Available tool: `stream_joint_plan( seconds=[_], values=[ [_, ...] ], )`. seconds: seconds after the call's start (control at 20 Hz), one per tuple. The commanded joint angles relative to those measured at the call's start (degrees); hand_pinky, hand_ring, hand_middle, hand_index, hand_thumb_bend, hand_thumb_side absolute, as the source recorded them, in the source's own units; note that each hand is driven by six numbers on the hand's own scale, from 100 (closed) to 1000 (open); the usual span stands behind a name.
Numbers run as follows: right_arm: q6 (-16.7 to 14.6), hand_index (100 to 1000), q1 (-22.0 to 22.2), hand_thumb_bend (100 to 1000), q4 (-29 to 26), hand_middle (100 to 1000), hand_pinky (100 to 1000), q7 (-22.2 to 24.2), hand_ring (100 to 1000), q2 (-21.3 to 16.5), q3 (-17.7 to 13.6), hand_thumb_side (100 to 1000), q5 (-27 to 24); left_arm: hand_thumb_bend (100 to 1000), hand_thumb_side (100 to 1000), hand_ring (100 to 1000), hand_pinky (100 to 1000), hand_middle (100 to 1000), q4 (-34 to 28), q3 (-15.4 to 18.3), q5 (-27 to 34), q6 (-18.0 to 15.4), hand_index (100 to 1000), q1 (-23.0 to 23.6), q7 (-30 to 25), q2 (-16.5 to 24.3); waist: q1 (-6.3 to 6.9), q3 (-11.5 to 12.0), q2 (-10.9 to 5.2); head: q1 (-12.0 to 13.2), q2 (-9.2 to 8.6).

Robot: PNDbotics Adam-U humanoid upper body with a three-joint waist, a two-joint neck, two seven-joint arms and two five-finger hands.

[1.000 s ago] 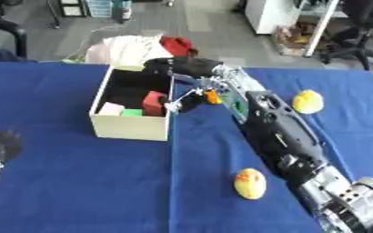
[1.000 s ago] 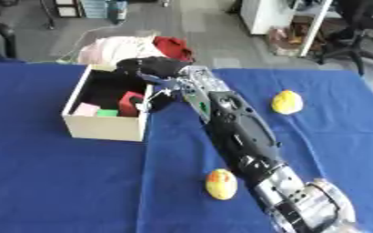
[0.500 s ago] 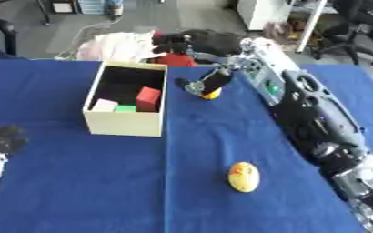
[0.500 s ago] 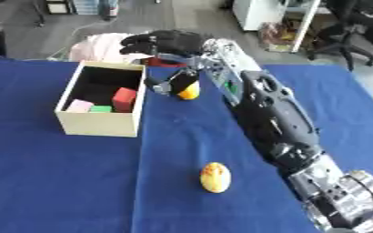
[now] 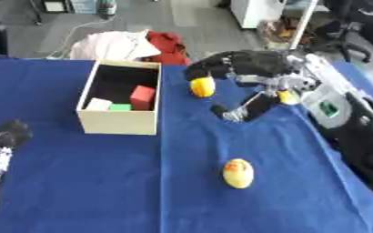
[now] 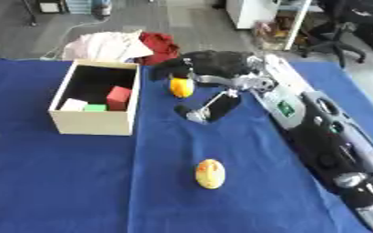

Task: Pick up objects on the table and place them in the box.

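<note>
Left hand (image 5: 0, 148): held above the near left edge of the counter (image 5: 102, 191); I cannot tell how its fingers are set.
Yellow egg-shaped thing (image 5: 238, 173): lies alone on the blue cloth, near and a little right of centre, with open room on all sides.
Box (image 5: 119, 122): stands left of centre, open at the top, well apart from the near edge; a red block (image 5: 142, 96), a green block (image 5: 119, 107) and a pale block (image 5: 98, 104) lie inside.
Right arm (image 6: 317, 132): comes in from the near right and runs along the right side of the counter to its far half.
Right hand (image 5: 245, 66): held just right of the box's far corner, fingers spread open near a yellow and orange thing (image 5: 202, 87), which sits beside the box, not inside; whether it touches the cloth I cannot tell.
Second yellow thing (image 5: 288, 97): shows just right of the hand.
Far edge: pink and red cloth (image 5: 134, 44) heaped behind the box.
Room: grey floor, office chairs and a white cabinet beyond.
</note>
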Motion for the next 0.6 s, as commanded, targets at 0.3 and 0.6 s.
stream_joint_plan(
  seconds=[0.3, 0.6],
  values=[
    [-3.11, 1000, 6.23, 100, -3.06, 967, 937, 3.81, 910, -2.92, 2.08, 651, 4.07, 126, 640, 780, 886, 748, -0.73, 0.39, -0.12, -0.03, 827, -0.26, 0.29, 1.29, -0.51, 0.05, -1.41, -0.17, -0.27],
    [-5.14, 1000, 10.67, 100, -3.97, 979, 953, -0.27, 926, -4.67, 2.36, 628, 10.55, 126, 640, 779, 886, 748, -0.76, 0.54, -0.23, -0.03, 826, -0.29, 0.42, 1.36, -0.57, 0.20, -1.22, -0.22, -0.50]
  ],
)
